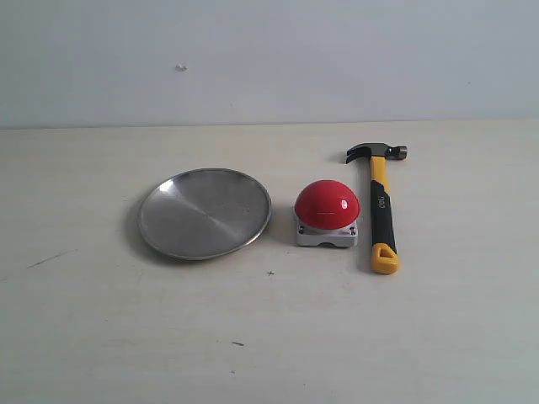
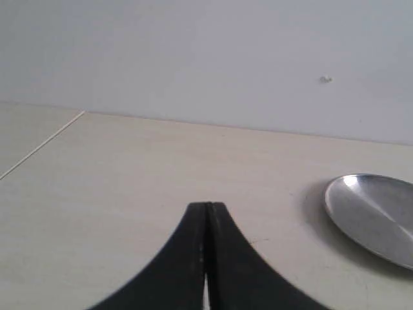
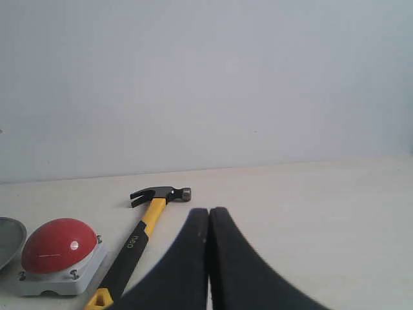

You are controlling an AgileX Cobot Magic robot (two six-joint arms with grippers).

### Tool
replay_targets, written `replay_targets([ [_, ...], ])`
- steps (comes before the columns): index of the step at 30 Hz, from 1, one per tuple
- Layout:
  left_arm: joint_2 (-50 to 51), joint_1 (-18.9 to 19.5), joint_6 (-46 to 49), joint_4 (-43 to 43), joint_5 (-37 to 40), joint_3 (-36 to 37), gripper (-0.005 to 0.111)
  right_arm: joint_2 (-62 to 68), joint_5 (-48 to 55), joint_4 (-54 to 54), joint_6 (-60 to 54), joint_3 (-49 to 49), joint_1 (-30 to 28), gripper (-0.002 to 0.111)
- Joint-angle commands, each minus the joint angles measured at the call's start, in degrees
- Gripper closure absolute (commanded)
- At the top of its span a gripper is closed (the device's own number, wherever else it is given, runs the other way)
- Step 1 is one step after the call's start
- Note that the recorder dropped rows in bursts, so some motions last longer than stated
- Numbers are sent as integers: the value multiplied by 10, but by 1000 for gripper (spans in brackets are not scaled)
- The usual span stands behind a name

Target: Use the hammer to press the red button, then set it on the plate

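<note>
Hammer: a small claw hammer (image 1: 381, 206) with a dark metal head and a yellow-and-black handle ending in a yellow loop lies flat on the counter (image 1: 269, 337). Its head is at the far end and its loop at the near end. Nothing grips it.
Hammer, right wrist view: the hammer (image 3: 139, 239) lies just beside the button, with its head towards the wall.
Button: a glossy red dome button on a square grey metal base (image 1: 327, 204) sits between plate and hammer, close to both but touching neither. Screws show at the base corners in the right wrist view (image 3: 58, 245).
Plate: a round, shallow, brushed-steel plate (image 1: 205, 212) rests on the counter at the left of the row, with nothing on it. The left wrist view shows part of it (image 2: 377, 213); the right wrist view shows only a sliver of its rim (image 3: 8, 239).
Left fingers: the black left fingers (image 2: 187, 258) are pressed together with nothing between them, above bare counter and apart from the plate.
Right fingers: the black right fingers (image 3: 187, 258) are pressed together and hold nothing, near the hammer's handle but not touching it.
Exterior view: neither arm appears.
Backdrop: a plain pale grey wall (image 1: 269, 59) stands behind the light counter.
</note>
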Motion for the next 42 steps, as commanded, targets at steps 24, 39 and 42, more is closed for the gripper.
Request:
replay_targets([
  [24,-3,-3,-339,-8,-104,2,107,-4,-6,0,-1,3,-2,108],
  [39,-3,-3,-327,-2,-167,2,107,-4,-6,0,-1,3,-2,108],
  [42,-3,-3,-306,-2,-125,2,107,-4,-6,0,-2,3,-2,108],
])
